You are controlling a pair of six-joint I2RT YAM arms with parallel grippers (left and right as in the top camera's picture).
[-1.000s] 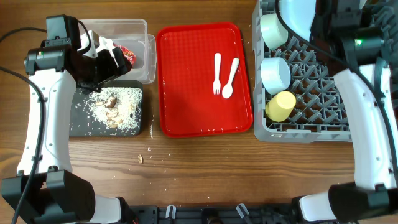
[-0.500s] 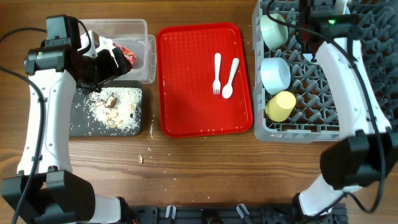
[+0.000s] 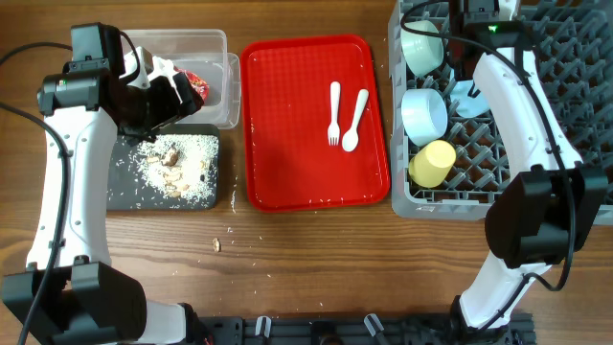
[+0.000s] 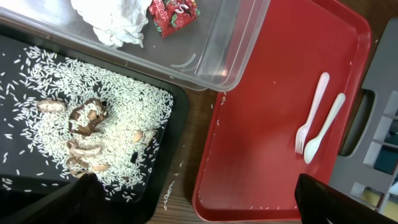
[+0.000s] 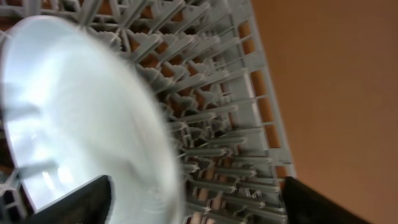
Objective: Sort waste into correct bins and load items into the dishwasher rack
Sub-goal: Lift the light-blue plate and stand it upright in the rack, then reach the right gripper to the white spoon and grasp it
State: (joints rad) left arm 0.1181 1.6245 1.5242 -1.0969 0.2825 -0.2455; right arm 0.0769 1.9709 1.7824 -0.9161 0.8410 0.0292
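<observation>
My left gripper [image 4: 202,202] hangs open and empty over the clear tub's front edge. Rice and brown food scraps [image 4: 87,124] lie in the black tray. The clear tub [image 4: 236,56] holds a crumpled tissue [image 4: 112,22] and a red wrapper [image 4: 173,11]. A white fork [image 3: 333,113] and spoon [image 3: 354,120] lie on the red tray. In the dishwasher rack [image 3: 498,196] sit two bowls [image 3: 424,113], a yellow cup [image 3: 432,163] and the light blue plate [image 5: 74,112]. My right gripper [image 5: 199,205] is open, and the plate's edge stands between its fingers.
Loose rice grains [image 3: 228,230] dot the wooden table [image 3: 316,268] to the right of the black tray. My right arm [image 3: 508,86] stretches across the rack from the table's front edge. The rack's far pegs [image 5: 217,93] stand bare.
The right gripper has opened and let go of the plate, which now stands lower in the rack. The right arm swung left. The left arm has not moved.
</observation>
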